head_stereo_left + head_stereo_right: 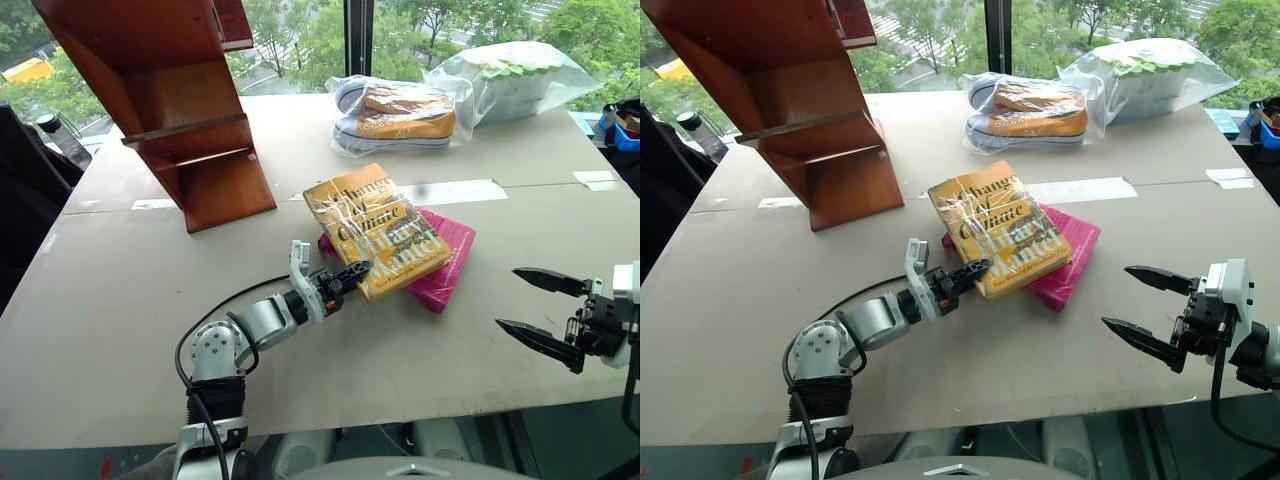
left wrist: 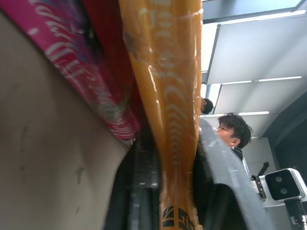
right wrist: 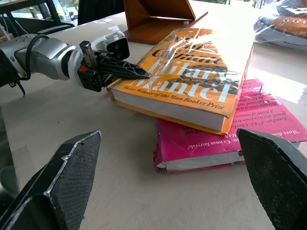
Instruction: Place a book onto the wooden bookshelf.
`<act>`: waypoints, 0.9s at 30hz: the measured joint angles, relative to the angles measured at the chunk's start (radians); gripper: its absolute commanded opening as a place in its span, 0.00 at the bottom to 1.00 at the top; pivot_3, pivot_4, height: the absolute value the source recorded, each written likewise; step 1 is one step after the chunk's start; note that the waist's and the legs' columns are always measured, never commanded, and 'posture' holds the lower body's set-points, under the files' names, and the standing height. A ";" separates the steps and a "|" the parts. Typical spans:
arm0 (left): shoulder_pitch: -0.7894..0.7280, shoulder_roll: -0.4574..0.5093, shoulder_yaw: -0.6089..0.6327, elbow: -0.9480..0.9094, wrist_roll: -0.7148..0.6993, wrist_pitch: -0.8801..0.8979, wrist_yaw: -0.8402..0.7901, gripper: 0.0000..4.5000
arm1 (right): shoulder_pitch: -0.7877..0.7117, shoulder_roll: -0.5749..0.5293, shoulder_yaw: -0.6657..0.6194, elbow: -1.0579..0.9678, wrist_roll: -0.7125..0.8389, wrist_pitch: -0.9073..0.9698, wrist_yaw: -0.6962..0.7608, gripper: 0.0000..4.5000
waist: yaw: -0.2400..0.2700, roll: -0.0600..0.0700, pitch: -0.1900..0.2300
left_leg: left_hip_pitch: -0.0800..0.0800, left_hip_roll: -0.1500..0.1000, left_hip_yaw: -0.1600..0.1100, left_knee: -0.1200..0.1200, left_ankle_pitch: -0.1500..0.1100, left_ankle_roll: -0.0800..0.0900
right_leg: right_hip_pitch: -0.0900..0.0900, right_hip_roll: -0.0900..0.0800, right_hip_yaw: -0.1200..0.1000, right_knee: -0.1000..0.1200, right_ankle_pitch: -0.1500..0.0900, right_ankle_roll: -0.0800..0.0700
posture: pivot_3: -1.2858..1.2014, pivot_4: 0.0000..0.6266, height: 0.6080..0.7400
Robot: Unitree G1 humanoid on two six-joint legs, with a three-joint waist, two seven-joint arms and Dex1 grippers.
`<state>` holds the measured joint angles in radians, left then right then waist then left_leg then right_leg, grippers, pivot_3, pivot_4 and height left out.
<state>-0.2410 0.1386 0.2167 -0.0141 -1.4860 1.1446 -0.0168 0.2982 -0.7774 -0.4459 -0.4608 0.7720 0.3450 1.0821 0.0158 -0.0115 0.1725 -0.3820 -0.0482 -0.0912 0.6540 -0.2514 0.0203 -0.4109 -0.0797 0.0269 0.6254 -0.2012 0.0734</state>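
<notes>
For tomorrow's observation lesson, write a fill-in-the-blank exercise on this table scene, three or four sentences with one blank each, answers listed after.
1. The left claw is shut on a corner of the ____ book.
2. That book lies on top of a slimmer ____ book.
3. The right claw hangs with its fingers ____, holding nothing.
4. The wooden bookshelf stands on the table with its shelves holding a ____ book.

Missing words: yellow-orange; pink; open; red
</notes>
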 measured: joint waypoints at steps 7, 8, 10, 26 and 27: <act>-0.047 0.191 -0.066 -0.265 0.166 -0.054 -0.102 0.02 | -0.057 0.030 0.000 0.008 0.031 0.008 -0.029 1.00 | -0.001 -0.006 0.004 | -0.001 0.001 0.001 0.000 0.000 -0.001 | -0.001 0.001 0.000 0.000 0.000 0.000 | 0.52 0.24 1.00; -0.081 0.218 -0.075 -0.298 0.209 -0.075 -0.123 0.02 | -0.080 0.032 0.000 0.012 0.040 0.012 -0.035 1.00 | -0.001 -0.006 0.004 | -0.001 0.000 0.002 0.000 0.000 -0.001 | -0.001 0.001 0.000 0.000 0.000 -0.001 | 0.52 0.24 1.00; -0.149 0.290 -0.104 -0.368 0.329 -0.145 -0.172 0.02 | -0.122 0.037 0.001 0.029 0.057 0.022 -0.042 1.00 | -0.001 -0.006 0.004 | -0.001 0.000 0.002 0.000 0.000 -0.001 | -0.001 0.001 0.000 0.000 0.002 -0.004 | 0.52 0.24 1.00; -0.367 1.078 -0.372 -0.505 1.627 -0.610 -0.338 0.02 | -0.684 0.124 0.130 0.241 0.300 0.234 -0.086 1.00 | -0.020 -0.009 0.014 | -0.014 0.001 0.002 -0.004 0.001 -0.001 | -0.013 0.002 -0.003 -0.004 0.005 -0.001 | 0.52 0.24 1.00; -0.341 1.111 -0.361 -0.512 1.658 -0.608 -0.350 0.02 | -0.711 0.136 0.139 0.252 0.309 0.247 -0.089 1.00 | -0.022 -0.010 0.015 | -0.015 0.001 0.002 -0.004 0.001 -0.001 | -0.013 0.003 -0.004 -0.004 0.005 -0.001 | 0.52 0.24 1.00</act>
<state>-0.5819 1.2493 -0.1446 -0.5264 0.1716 0.5367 -0.3664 -0.4130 -0.6412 -0.3069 -0.2084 1.0806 0.5925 0.9928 -0.0064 -0.0217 0.1872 -0.3971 -0.0475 -0.0896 0.6501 -0.2508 0.0194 -0.4243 -0.0771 0.0234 0.6210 -0.1958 0.0727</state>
